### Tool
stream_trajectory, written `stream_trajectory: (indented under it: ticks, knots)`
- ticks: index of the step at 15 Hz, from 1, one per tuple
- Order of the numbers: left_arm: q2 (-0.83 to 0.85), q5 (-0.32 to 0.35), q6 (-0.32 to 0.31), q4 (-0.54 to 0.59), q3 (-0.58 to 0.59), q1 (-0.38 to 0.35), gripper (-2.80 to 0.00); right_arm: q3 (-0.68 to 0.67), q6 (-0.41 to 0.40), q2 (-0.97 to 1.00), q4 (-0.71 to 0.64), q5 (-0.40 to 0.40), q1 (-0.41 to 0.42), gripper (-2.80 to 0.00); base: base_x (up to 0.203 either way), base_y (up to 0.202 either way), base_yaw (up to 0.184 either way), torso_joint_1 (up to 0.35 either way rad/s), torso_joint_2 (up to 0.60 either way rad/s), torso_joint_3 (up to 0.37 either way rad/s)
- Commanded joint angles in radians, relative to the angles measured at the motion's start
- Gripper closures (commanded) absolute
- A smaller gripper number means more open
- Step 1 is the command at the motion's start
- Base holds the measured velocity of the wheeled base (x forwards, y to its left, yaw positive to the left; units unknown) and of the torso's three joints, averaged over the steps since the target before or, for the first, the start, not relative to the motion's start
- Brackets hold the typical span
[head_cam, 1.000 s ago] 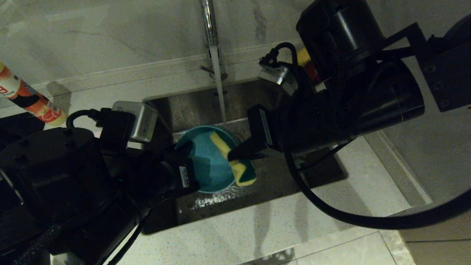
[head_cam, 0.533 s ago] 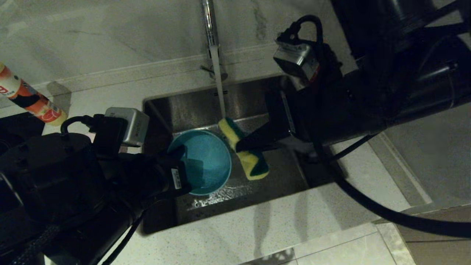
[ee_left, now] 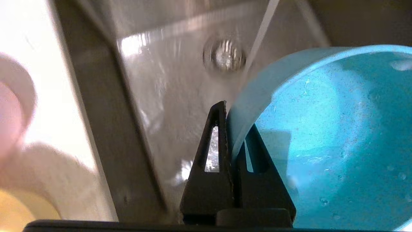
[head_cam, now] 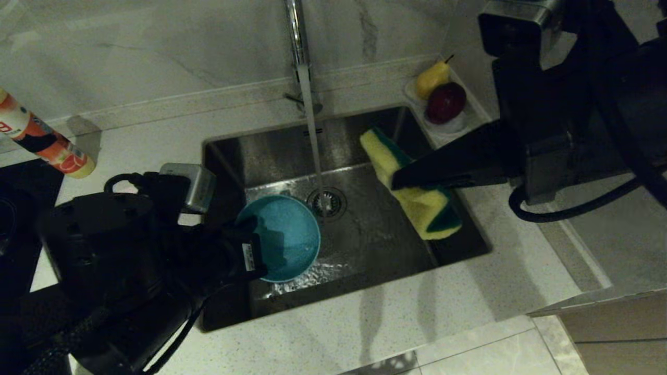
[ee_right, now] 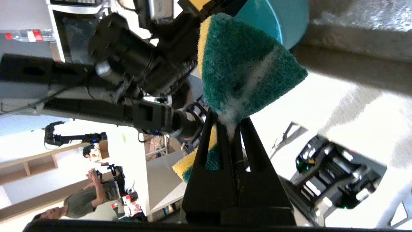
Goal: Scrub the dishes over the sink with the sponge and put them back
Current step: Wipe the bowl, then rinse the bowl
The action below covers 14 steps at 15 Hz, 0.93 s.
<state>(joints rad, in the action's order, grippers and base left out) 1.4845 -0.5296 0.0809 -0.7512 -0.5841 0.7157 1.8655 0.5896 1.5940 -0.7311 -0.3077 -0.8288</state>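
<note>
The light blue bowl (head_cam: 286,237) hangs tilted over the sink (head_cam: 375,245), just left of the drain (head_cam: 326,200). My left gripper (head_cam: 250,237) is shut on the bowl's rim (ee_left: 322,129), one finger inside and one outside, as the left gripper (ee_left: 230,117) shows in its wrist view. My right gripper (head_cam: 398,182) is shut on the bent sponge (head_cam: 419,205) and holds it over the sink's right side, apart from the bowl. Foam clings to the sponge's green face (ee_right: 241,64) above the right gripper (ee_right: 230,120). Parts of a pale pink bowl (ee_left: 9,119) and a yellow one (ee_left: 19,206) lie on the counter.
Water runs from the tap (head_cam: 295,31) into the sink by the drain. A white dish with a pear and a red apple (head_cam: 443,96) sits at the sink's far right corner. An orange bottle (head_cam: 47,143) lies on the left counter.
My right gripper has lifted the sponge out of the blue bowl and carried it right, over the sink's right side. The bowl has shifted slightly left, uncovering the drain.
</note>
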Motion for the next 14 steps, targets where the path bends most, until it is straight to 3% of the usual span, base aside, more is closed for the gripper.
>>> stream_trajectory:
  ticks: [1, 5, 7, 9, 14]
  knots:
    - [0.031, -0.002, 0.083, 0.134, -0.073, -0.018, 0.00, -0.093, 0.005, -0.088, 0.002, -0.001, 0.013, 0.00, 0.000, 0.000, 0.000, 0.000, 0.00, 0.000]
    - [0.055, 0.118, 0.289, 0.552, -0.282, -0.071, 0.00, -0.228, -0.006, -0.191, 0.005, -0.006, 0.138, 0.00, 0.000, 0.000, 0.000, 0.000, 0.00, 0.000]
    - [0.099, 0.164, 0.385, 0.700, -0.403, -0.095, 0.00, -0.266, -0.006, -0.229, 0.007, -0.011, 0.171, 0.00, 0.000, 0.000, 0.000, 0.000, 0.00, 0.000]
    - [0.174, 0.191, 0.433, 0.767, -0.483, -0.122, 0.00, -0.278, -0.005, -0.246, 0.007, -0.011, 0.178, 0.00, 0.000, 0.000, 0.000, 0.000, 0.00, 0.000]
    - [0.319, 0.199, 0.545, 0.799, -0.658, -0.162, 0.00, -0.288, -0.005, -0.271, 0.005, -0.008, 0.195, 0.00, 0.000, 0.000, 0.000, 0.000, 0.00, 0.000]
